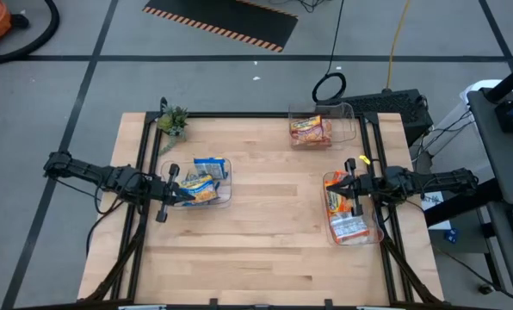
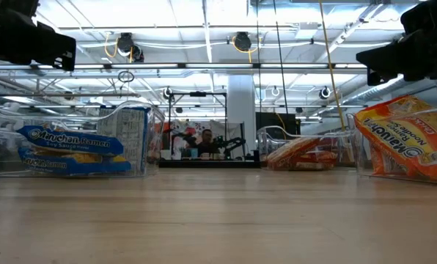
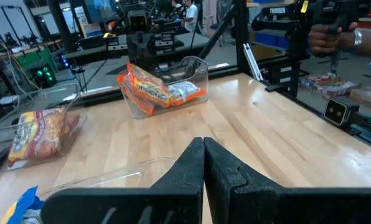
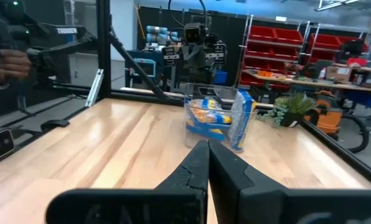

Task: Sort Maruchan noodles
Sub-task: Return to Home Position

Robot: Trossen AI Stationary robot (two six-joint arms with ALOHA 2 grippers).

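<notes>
The Maruchan packets lie in three clear bins. Yellow-and-blue packets (image 1: 203, 182) fill the left bin (image 1: 226, 196), one standing on edge. Orange-red packets (image 1: 312, 129) lie in the far bin (image 1: 347, 116). Orange and silver-white packets (image 1: 342, 209) lie in the right bin (image 1: 377, 232). My left gripper (image 1: 186, 194) hovers shut above the left bin's near-left corner. My right gripper (image 1: 336, 188) hovers shut above the right bin's far end. In the wrist views the left gripper (image 3: 203, 147) and right gripper (image 4: 208, 149) show their fingers pressed together, holding nothing.
A small potted plant (image 1: 173, 120) stands at the table's far left corner. The bare wooden tabletop (image 1: 274, 241) spans the middle and near side. Black frame rails run along the table's edges. A person's hand (image 3: 330, 36) shows beyond the table.
</notes>
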